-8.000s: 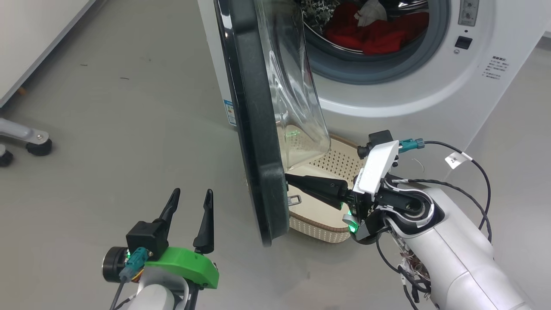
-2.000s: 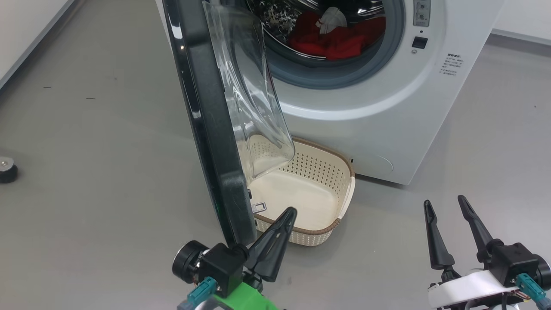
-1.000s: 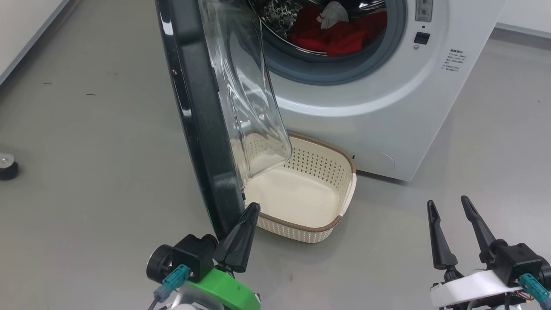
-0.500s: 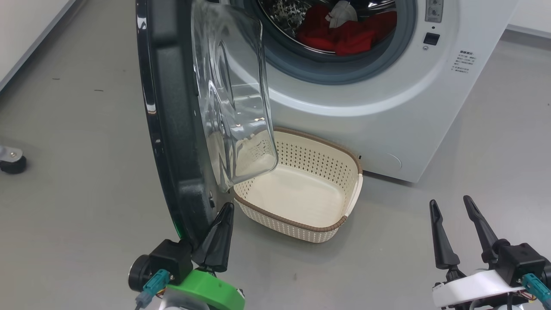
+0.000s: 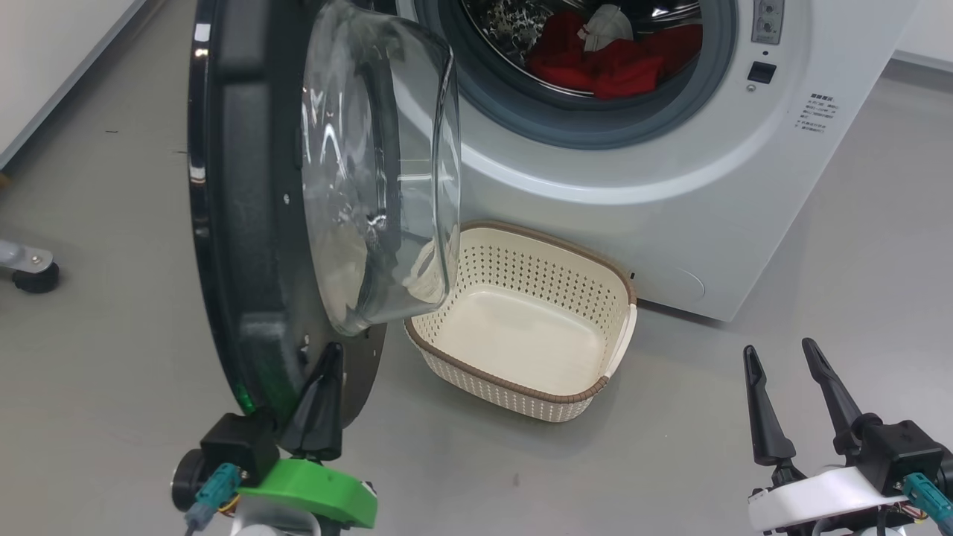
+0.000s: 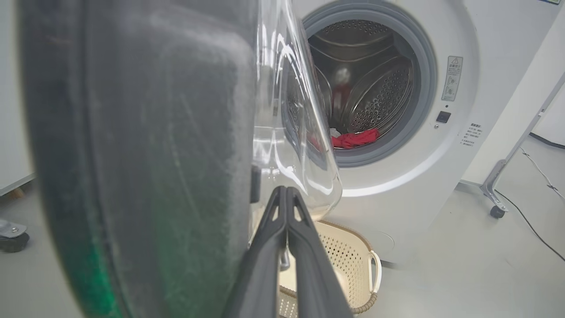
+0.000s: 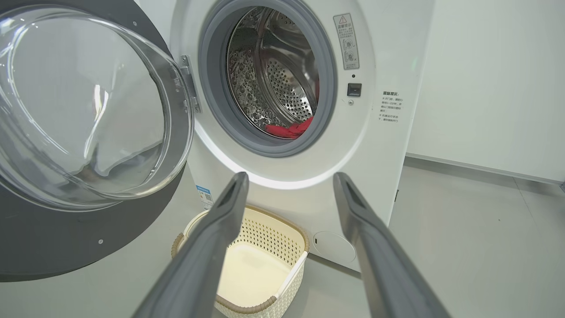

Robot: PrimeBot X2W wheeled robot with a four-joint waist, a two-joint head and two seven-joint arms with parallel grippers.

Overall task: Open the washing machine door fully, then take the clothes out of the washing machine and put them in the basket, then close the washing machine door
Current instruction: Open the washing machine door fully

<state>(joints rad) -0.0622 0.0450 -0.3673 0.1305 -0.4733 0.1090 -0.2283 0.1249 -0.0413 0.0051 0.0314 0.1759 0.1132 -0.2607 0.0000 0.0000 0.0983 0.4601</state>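
Grey floor (image 5: 112,223), white wall (image 7: 485,88) w/ grey skirting (image 7: 468,167); metal caster leg (image 5: 30,268) at far L.

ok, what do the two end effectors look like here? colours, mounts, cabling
Both have two long, dark, tapered fingers on a black block. The left gripper has a green plastic mount, with a teal connector and a grey cable at its side. The right gripper has a white mount and its own teal plug. No markings that I can make out.

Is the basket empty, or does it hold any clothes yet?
Empty: the basket shows a bare cream floor, and the red clothes lie inside the washing machine.
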